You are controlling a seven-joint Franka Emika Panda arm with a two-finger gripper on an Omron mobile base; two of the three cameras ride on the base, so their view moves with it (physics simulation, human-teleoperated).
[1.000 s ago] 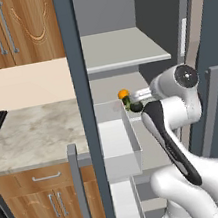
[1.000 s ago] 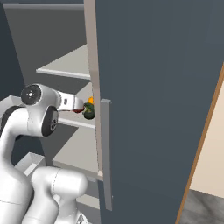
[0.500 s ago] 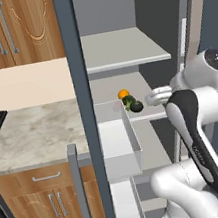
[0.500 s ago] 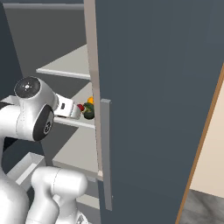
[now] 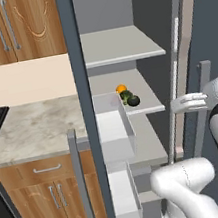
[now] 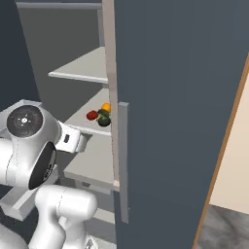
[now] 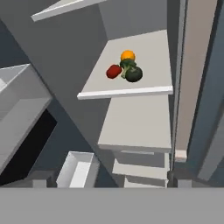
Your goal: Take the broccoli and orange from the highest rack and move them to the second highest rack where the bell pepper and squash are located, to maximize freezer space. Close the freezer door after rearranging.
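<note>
Left base view first: the white two-finger pincer (image 5: 177,105) hangs at the right edge of the tall dark slate-blue freezer (image 5: 79,85), fingers spread wide and nothing between them. Out ahead of it, to its left on the flat pale grey second highest rack (image 5: 148,105), sit the small smooth bright orange ball (image 5: 121,88), the lumpy dark green broccoli clump (image 5: 126,96) and a smoother dark green round squash (image 5: 134,101), all bunched together. The pale grey highest rack (image 5: 121,53) is well above the pincer. A marbled tabletop (image 5: 28,130) lies far off to its left.

Right base view: the wide slate-blue neighbouring door (image 6: 170,112) with its grey bar handle (image 6: 123,160) stands shut. The same bunch sits beyond the arm's wrist, now with a small red bell pepper (image 6: 92,115) touching it on the left.

Hand view: straight ahead of the pincer the second rack carries pepper, orange, broccoli and squash huddled near its middle. A white drawer bin (image 7: 78,169) shows lower down, nearer the pincer.
</note>
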